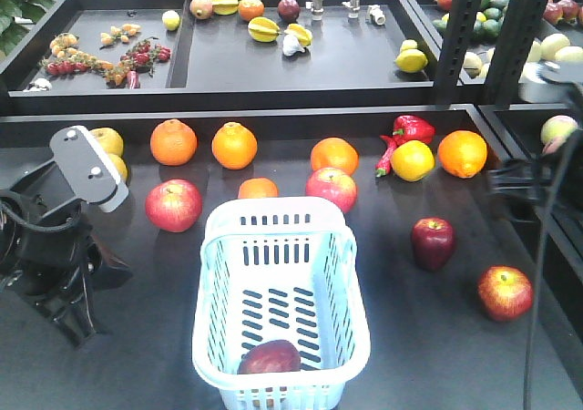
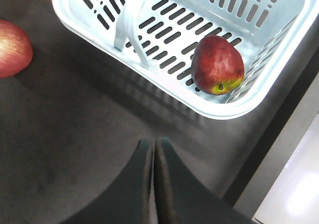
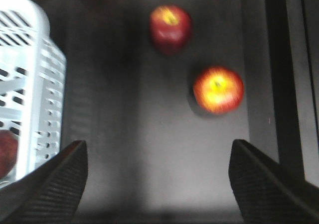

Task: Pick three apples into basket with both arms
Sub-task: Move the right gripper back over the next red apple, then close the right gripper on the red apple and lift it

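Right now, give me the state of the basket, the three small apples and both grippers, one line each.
basket: upright on the table, one apple inside.
apple in basket: lying on the slotted bottom.
dark maroon apple: on the table right of the basket, not picked.
red-yellow apple: on the table, further right, not picked.
left gripper: shut, empty.
right gripper: open, empty.

Left hand (image 2: 153, 147) pinched fully closed, right hand (image 3: 158, 157) spread wide apart, both facing downward
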